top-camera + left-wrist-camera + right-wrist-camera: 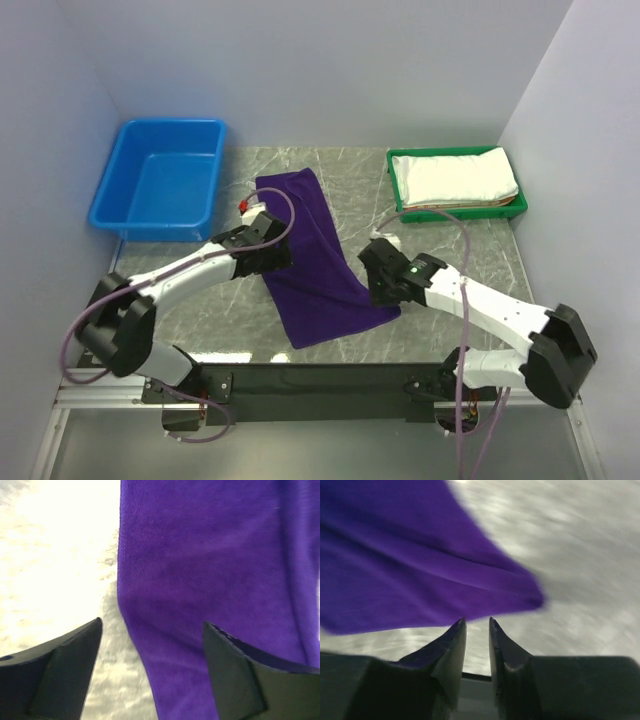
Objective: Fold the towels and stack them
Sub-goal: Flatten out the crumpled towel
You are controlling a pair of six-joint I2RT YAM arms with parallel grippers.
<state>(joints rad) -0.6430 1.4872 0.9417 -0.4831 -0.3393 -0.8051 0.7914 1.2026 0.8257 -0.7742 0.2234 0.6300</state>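
Jaws apart at purple towel [320,280]; blue bin [172,124], green tray [460,213] beyond

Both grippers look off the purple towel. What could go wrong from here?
The purple towel lies askew on the table; folding it as is would likely come out crooked.
The right gripper stands by the towel's corner, jaws barely apart; it may miss or snag the cloth.
The left gripper, wide open, straddles the towel's left edge; closing there could bunch it.
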